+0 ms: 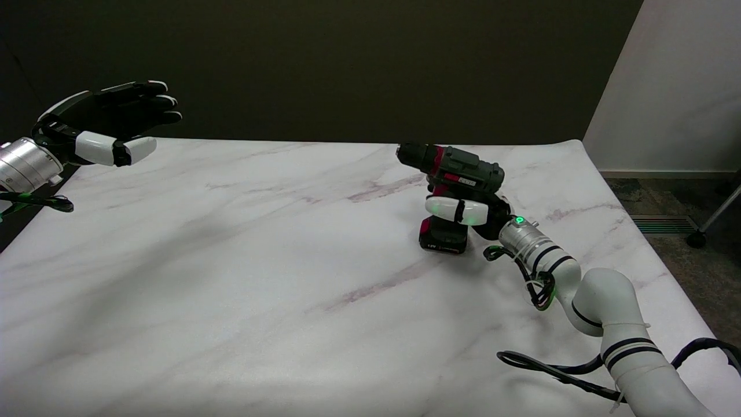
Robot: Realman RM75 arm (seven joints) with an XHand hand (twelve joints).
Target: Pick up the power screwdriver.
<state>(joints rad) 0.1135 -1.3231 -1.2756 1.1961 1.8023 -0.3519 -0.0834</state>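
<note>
A dark green and red power screwdriver (457, 169) stands upright on its black battery base (443, 237) at the right middle of the white marble table (231, 260), chuck pointing left. My right hand (472, 209) wraps around its handle from the right, one white-tipped finger lying across the front of the grip. The base appears to rest on the table; I cannot tell whether it is lifted. The rest of the hand is hidden behind the handle.
The idle left hand (110, 124) hangs in the air at the upper left. My right arm (602, 307) and its black cable (556, 370) lie over the table's lower right. The table's right edge borders carpeted floor with a chair leg (715, 217).
</note>
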